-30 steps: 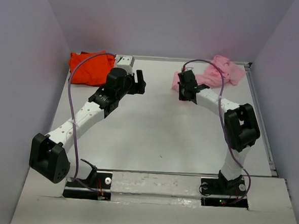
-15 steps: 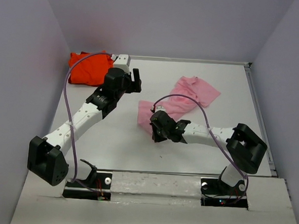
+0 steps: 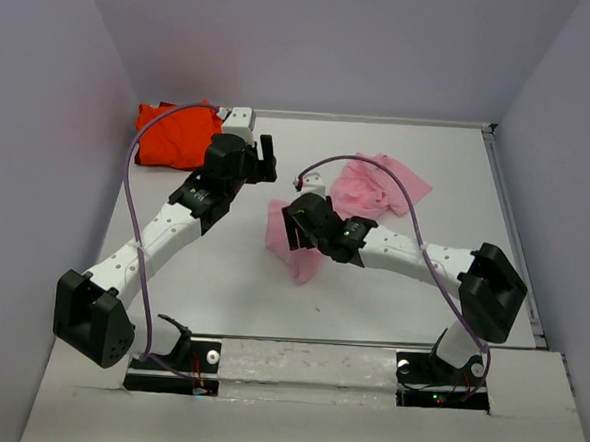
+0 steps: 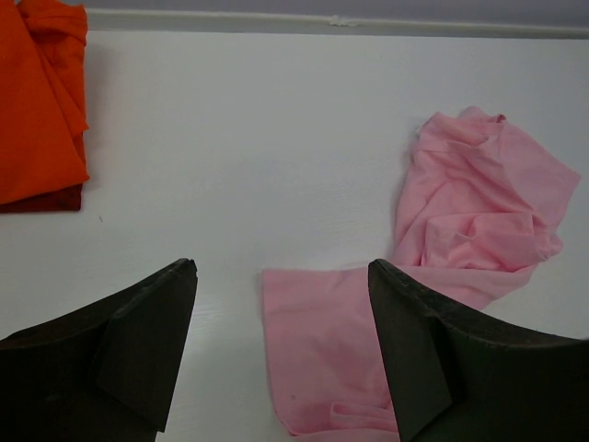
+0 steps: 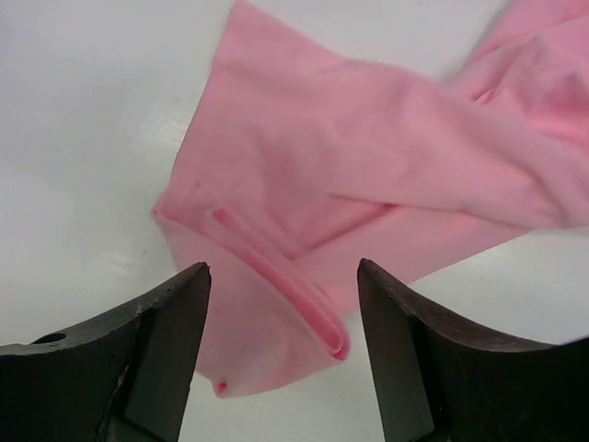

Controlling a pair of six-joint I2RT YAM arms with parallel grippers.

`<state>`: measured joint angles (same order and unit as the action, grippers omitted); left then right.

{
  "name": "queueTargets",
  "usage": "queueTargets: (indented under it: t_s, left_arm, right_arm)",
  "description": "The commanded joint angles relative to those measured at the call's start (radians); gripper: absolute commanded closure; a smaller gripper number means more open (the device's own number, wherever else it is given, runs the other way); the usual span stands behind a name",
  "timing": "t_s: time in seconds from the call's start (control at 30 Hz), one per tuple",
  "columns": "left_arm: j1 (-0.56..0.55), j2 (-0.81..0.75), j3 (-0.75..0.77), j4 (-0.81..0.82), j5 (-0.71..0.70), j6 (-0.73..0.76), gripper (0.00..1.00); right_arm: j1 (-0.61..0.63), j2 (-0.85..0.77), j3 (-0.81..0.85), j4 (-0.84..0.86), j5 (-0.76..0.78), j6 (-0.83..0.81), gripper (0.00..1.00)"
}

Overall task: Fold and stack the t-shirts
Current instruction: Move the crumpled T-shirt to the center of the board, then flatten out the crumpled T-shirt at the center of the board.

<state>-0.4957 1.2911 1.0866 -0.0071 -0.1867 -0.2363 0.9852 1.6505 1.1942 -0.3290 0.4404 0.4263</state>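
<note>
**Far left.** The orange-red t-shirt [image 3: 175,134] is lying folded in the far left corner of the white table [image 3: 270,300]. Just to its right, the left arm [image 3: 175,224] is reaching diagonally from its base at the near edge toward the far side, with a purple cable [image 3: 131,201] looping alongside it. The left gripper [image 4: 281,267] is hovering above bare tabletop with its jaws spread wide and nothing between them. In its wrist view the orange-red t-shirt is showing at the upper left and the pink one at the right.

**Centre.** The light pink t-shirt [image 3: 377,186] is lying crumpled on the table, well apart from the orange-red one. Its bulk is sitting rumpled toward the far right. A flatter strip is trailing toward the near left and ending in a corner with a hemmed edge folded over. The right gripper [image 5: 282,269] is hanging directly over that near corner with its jaws parted, one finger on each side of the folded hem. The cloth is resting on the table below them and is not being pinched.

**Right.** The right arm [image 3: 423,259] is stretching from its base at the near right. Its elbow [image 3: 492,283] is bending close to the table's right edge, and the forearm is pointing left toward the centre.
</note>
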Motion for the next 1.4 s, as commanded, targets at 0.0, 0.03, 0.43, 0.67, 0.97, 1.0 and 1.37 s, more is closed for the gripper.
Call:
queueTargets:
  t_s: [0.0, 0.03, 0.43, 0.67, 0.97, 1.0, 1.37]
  left_arm:
    - [0.003, -0.039, 0.002, 0.024, -0.023, 0.018, 0.16]
    - [0.003, -0.039, 0.002, 0.024, -0.025, 0.02, 0.16]
    - [0.002, -0.035, 0.002, 0.027, -0.013, 0.022, 0.16]
    - [0.003, -0.038, 0.001, 0.029, -0.01, 0.025, 0.16]
    - [0.003, -0.035, 0.001, 0.03, 0.003, 0.026, 0.16]
    - [0.003, -0.035, 0.002, 0.03, 0.003, 0.026, 0.16]
    - [0.011, -0.033, 0.001, 0.035, 0.029, 0.018, 0.16]
  right_arm:
    - [-0.089, 0.015, 0.074, -0.031, 0.153, -0.07, 0.29]
    - [-0.124, 0.017, 0.079, -0.031, 0.141, -0.07, 0.29]
    - [-0.451, 0.193, 0.165, 0.016, 0.11, -0.187, 0.3]
    - [-0.493, 0.296, 0.246, 0.031, 0.15, -0.225, 0.3]
    - [-0.522, 0.273, 0.295, 0.03, 0.138, -0.254, 0.31]
    - [-0.522, 0.267, 0.309, 0.024, 0.139, -0.253, 0.31]
    - [-0.614, 0.383, 0.37, 0.021, 0.06, -0.248, 0.33]
